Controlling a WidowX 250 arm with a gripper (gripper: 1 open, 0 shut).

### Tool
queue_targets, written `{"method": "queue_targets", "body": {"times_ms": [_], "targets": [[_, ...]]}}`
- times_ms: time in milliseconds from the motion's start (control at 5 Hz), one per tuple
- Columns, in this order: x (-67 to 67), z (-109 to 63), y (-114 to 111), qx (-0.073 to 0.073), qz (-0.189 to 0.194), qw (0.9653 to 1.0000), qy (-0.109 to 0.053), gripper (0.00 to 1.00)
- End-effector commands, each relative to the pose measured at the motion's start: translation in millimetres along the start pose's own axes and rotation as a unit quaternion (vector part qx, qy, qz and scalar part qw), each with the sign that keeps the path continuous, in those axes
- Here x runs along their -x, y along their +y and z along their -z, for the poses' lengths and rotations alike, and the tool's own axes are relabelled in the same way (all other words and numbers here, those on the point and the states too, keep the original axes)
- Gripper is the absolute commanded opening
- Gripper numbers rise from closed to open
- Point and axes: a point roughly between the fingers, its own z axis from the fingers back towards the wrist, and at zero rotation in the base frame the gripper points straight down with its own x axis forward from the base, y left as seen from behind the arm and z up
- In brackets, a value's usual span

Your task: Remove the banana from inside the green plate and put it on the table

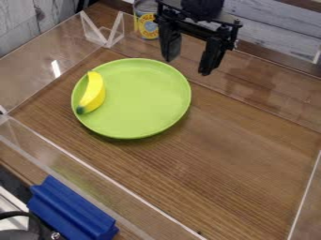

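Near the left rim of the round lime-green plastic plate (141, 103), the small curved yellow banana (92, 92) lies inside. Above, the black gripper (191, 56) hangs wide open, holding nothing.

The surface (223, 167) is viewed by the single camera from above at a downward slant, at a moderate distance. The green plate (148, 105) is framed left of centre, the arm (201, 21) at the top edge, and the blue object (73, 211) at lower left.
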Motion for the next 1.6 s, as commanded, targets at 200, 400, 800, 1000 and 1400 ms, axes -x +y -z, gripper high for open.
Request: {"method": "queue_targets", "body": {"times_ms": [200, 400, 800, 1000, 1400], "targets": [[12.6, 8.6, 28.3, 0.007, -0.031, 0.9995, 0.005, 1.0], [20.7, 8.9, 57.3, 0.01, -0.053, 0.9985, -0.007, 1.0], [27.3, 17.8, 94.9, 0.014, -0.082, 0.9964, -0.013, 1.0], [27.4, 23.8, 96.5, 0.015, -0.083, 0.9964, -0.008, 1.0], [27.5, 36.5, 101.6, 0.017, -0.086, 0.9962, 0.001, 1.0]]}}
